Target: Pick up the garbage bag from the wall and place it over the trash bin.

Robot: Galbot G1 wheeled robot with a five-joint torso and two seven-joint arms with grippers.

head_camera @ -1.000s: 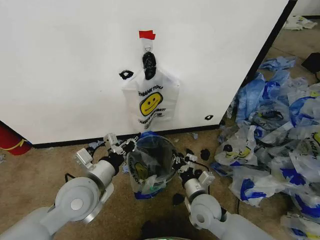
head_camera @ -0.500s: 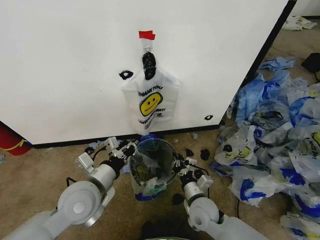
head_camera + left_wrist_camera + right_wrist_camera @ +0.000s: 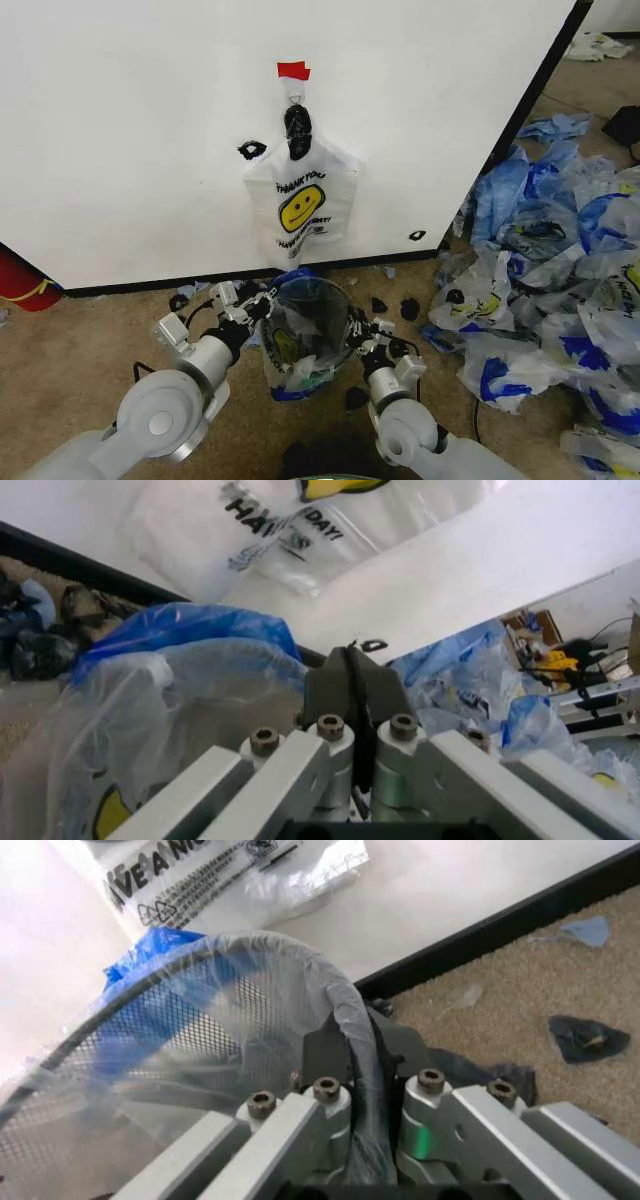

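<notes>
At trash bin (image 3: 305,330) | right end effector pinches garbage bag (image 3: 290,350) rim; left (image 3: 262,302) shut, empty, beside it

- Left arm (image 3: 160,420), lower left of head view: light grey cylindrical links, round joint cap with small central disc, black cable loop alongside.
- Right arm (image 3: 405,435), lower centre-right: same grey finish, smaller round cap.
- Left gripper (image 3: 352,676): dark grey finger plates on white bars; brass-coloured socket screws in a row.
- Right gripper (image 3: 352,1042): identical build.

Bright, even light; blurry wrist close-ups.
</notes>
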